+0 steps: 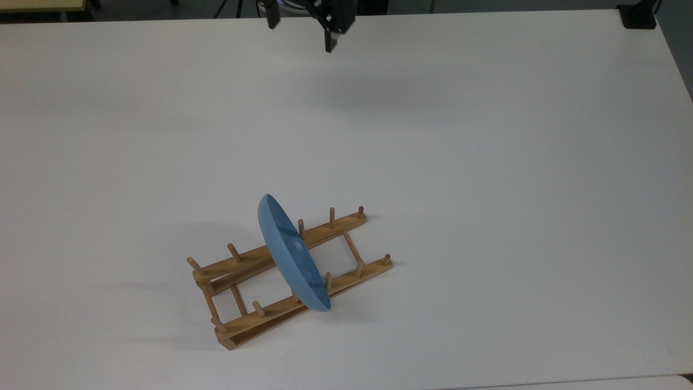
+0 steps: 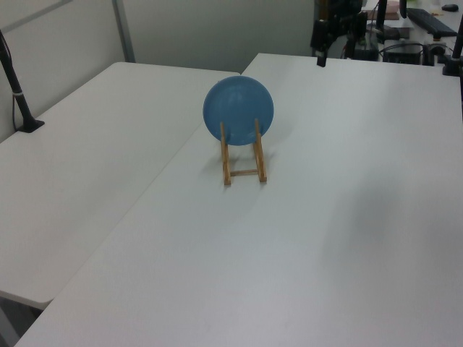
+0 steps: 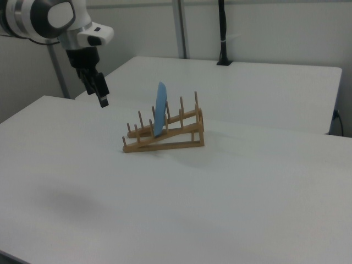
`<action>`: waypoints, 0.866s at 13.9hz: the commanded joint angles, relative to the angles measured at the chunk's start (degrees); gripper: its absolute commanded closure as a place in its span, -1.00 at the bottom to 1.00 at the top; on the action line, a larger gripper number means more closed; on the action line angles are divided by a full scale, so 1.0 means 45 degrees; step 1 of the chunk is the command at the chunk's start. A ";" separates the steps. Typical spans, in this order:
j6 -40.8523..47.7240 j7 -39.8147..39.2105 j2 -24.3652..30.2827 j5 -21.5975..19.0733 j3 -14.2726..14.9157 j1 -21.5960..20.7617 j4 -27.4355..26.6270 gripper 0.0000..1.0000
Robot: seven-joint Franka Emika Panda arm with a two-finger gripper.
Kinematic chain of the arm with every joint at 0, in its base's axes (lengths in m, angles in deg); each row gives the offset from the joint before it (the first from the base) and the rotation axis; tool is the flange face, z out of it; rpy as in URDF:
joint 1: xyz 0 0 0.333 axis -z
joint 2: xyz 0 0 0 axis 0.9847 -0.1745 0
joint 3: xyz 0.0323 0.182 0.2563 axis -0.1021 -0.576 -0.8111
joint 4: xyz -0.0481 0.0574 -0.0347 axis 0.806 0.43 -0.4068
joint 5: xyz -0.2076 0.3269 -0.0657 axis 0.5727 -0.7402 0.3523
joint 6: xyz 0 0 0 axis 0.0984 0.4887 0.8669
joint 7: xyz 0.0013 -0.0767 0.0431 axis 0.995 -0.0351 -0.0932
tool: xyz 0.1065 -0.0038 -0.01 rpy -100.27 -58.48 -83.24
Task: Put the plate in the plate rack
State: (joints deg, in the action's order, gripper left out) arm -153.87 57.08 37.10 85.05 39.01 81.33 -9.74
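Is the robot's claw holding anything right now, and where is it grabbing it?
Nothing is held. The end effector hangs open in the air, apart from the plate, which stands on edge between the pegs of the plate rack.

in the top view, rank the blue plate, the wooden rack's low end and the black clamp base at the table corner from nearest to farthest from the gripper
1. Glossy light-blue round plate, standing in the rack, below the gripper.
2. Low end of the light-brown wooden peg rack, its right end.
3. Black clamp base, top right corner.
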 commanded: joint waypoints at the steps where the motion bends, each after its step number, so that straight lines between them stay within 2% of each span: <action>1: 0.0285 -0.3947 0.0395 -0.0390 0.0087 0.0688 -0.0290 -1.00; 2: 0.0246 -0.5407 0.0376 -0.0370 0.0126 0.0843 -0.0270 -1.00; 4: 0.0285 -0.6667 0.0395 -0.0389 0.0301 0.1020 -0.0173 -1.00; 7: 0.0266 -0.6867 0.0395 -0.0389 0.0419 0.1331 -0.0075 -1.00; 12: 0.0324 -0.6769 0.0395 -0.0389 0.0400 0.1314 -0.0075 -1.00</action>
State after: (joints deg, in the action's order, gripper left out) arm -153.23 27.59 37.73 84.70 40.54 87.43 -9.49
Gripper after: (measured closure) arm 0.000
